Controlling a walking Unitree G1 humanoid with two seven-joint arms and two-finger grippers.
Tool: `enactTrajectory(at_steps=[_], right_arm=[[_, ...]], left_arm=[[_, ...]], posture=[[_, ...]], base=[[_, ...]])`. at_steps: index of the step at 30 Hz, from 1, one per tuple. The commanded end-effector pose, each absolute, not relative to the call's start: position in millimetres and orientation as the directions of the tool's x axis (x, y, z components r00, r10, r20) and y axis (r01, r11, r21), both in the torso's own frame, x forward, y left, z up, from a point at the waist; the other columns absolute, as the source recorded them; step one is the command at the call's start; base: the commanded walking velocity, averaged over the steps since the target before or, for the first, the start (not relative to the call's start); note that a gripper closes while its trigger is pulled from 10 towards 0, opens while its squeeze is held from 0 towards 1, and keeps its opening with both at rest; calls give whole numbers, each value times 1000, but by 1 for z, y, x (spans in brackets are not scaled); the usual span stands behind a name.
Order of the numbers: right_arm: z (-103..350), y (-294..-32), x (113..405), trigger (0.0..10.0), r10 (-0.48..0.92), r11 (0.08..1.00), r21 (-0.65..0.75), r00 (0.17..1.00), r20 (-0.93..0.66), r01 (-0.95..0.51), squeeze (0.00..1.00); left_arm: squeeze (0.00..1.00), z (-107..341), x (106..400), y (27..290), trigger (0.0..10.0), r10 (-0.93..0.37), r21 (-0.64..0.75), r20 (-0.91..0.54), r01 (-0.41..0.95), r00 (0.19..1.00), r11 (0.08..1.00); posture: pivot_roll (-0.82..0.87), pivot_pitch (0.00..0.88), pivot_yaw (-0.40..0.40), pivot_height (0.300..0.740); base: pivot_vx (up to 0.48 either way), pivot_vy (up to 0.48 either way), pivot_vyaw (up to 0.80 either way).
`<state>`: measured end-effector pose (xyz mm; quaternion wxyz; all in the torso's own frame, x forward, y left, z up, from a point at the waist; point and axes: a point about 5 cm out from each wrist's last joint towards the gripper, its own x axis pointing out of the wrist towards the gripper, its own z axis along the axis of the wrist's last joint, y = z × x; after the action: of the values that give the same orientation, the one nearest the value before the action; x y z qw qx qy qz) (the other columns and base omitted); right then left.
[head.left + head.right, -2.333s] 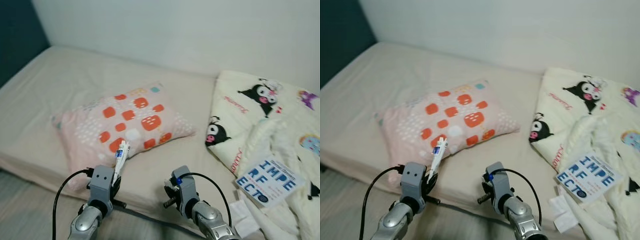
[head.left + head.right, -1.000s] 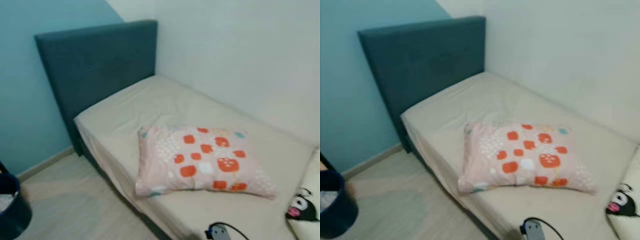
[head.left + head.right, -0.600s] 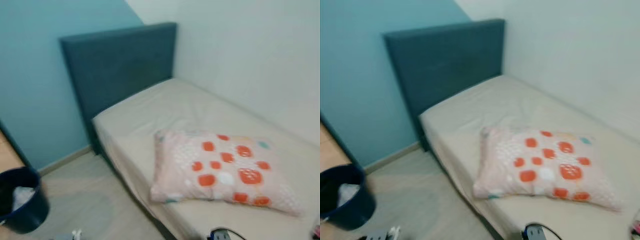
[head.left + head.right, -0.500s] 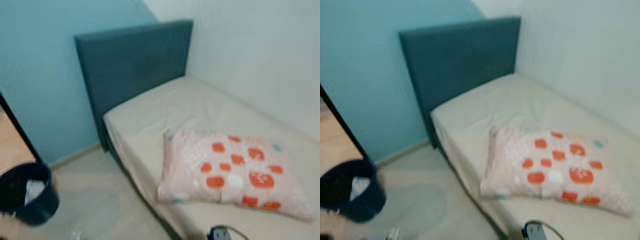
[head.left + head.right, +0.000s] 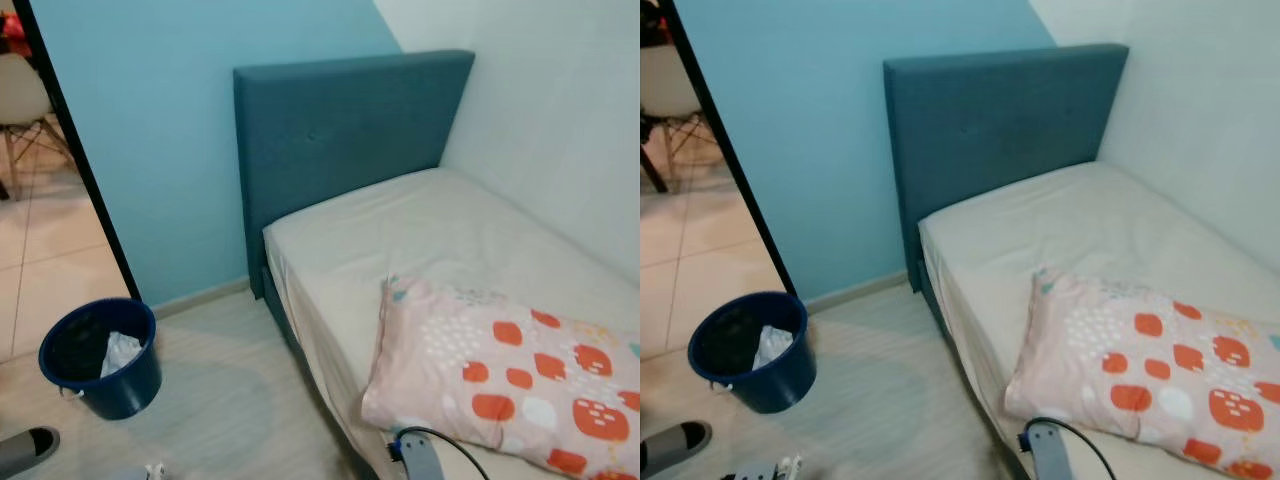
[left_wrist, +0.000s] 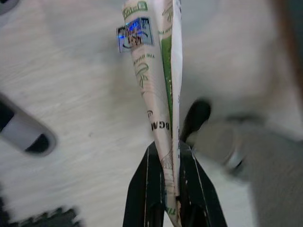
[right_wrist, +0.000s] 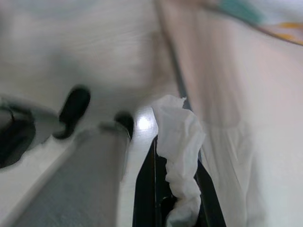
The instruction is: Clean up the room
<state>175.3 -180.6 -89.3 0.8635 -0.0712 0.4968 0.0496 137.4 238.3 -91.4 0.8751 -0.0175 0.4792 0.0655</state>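
Left hand (image 6: 169, 189) pinching folded wrapper (image 6: 154, 90), green print, above pale wood floor (image 5: 220, 400). Right hand (image 7: 176, 189) pinching crumpled white tissue (image 7: 180, 156) beside bed (image 5: 420, 230) edge. Blue bin (image 5: 100, 357) with white trash inside stands on floor near doorway, well apart from bed. Spotted pillow (image 5: 510, 375) lies on bed, below teal headboard (image 5: 340, 140). Grey shoe (image 5: 25, 450) at floor's near edge.
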Motion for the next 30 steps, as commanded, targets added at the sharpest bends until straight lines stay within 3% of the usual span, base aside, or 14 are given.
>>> enactTrajectory(at_steps=[1, 30], right_arm=[[-90, -182, 173, 10000, 14, 983, -79, 493, -870, -167, 0], [-85, -179, 184, 10000, 30, 981, -75, 528, -849, -177, 0]], left_arm=[[0, -96, 123, 240, 10000, 99, 34, -867, -140, 488, 990], [0, -96, 125, 237, 10000, 95, -8, -859, -199, 503, 980]], posture=[[43, 51, -60, 740], [45, 58, -65, 740]], base=[[0, 0, 688], [0, 0, 681]])
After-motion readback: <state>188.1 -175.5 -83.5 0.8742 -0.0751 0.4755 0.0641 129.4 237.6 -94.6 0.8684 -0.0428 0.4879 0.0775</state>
